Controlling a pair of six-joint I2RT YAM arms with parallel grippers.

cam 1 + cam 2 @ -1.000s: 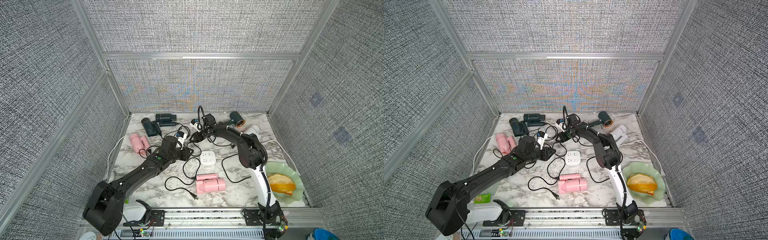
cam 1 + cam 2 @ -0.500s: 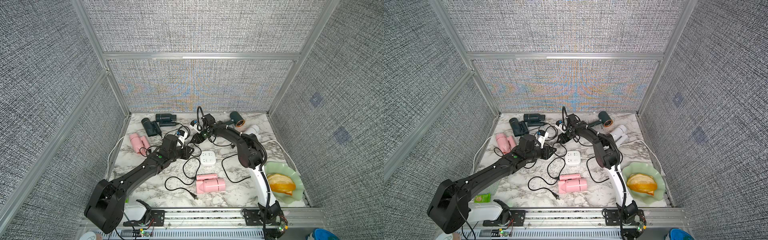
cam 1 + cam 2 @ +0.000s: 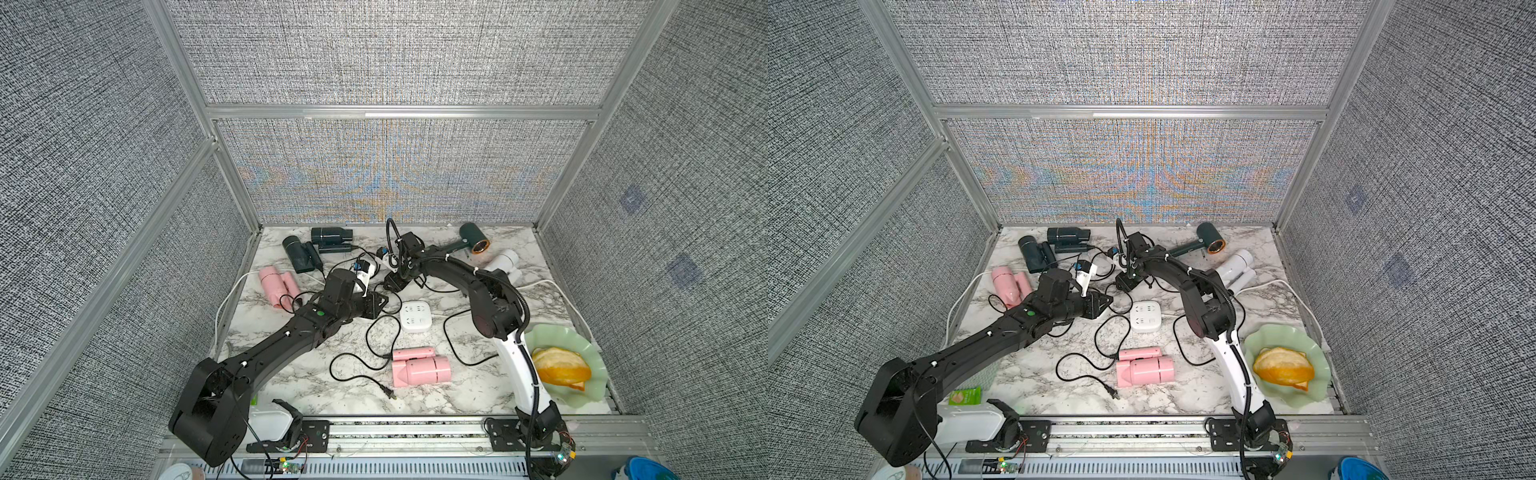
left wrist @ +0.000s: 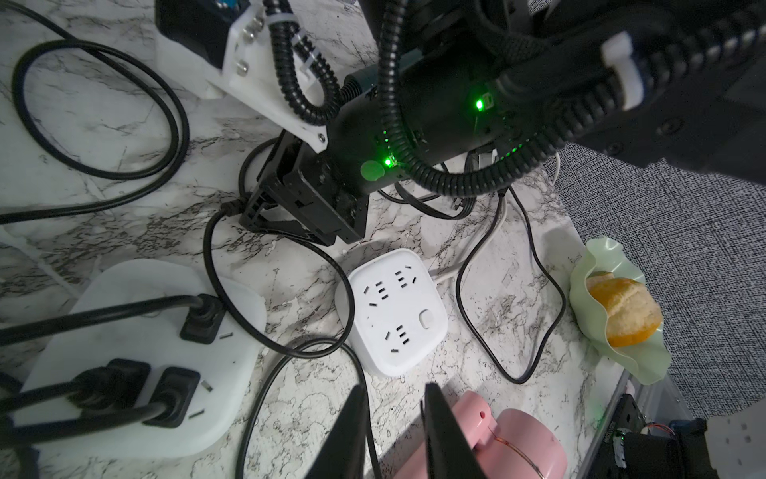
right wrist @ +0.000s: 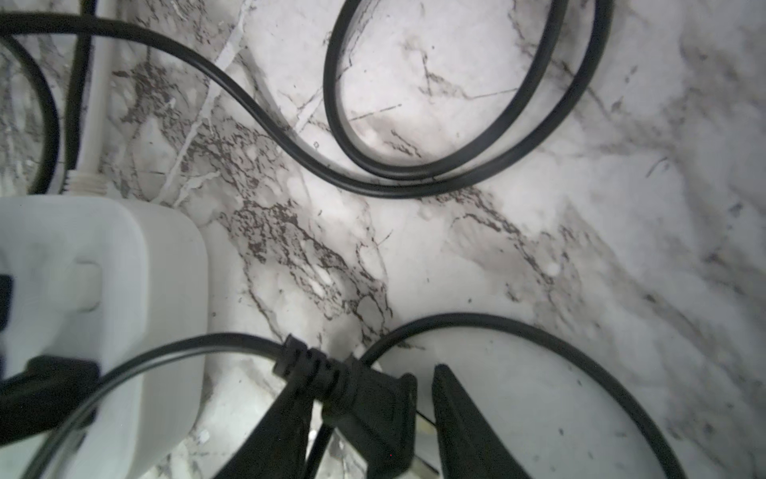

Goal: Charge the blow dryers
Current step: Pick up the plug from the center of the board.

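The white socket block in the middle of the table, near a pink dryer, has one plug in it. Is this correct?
Not correct. The socket block in the middle of the table, near a pink dryer, has no plug in it; all its sockets are empty. The left wrist view shows this.

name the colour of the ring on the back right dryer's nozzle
Copper; the nozzle ring shows best in a top view.

Six in all, lying on their sides across the marble surface (image 3: 457, 399), black cords trailing. At the back, left of centre: rear dark dryer (image 3: 331, 235), handle folded alongside; just beside it, second dark dryer (image 3: 297, 254). Further forward on the left: left pink dryer (image 3: 275, 284). Back right: copper-ringed dryer (image 3: 475, 242), with white dryer (image 3: 503, 263) just in front. Near the front edge: front pink dryer (image 3: 420, 369), folded.
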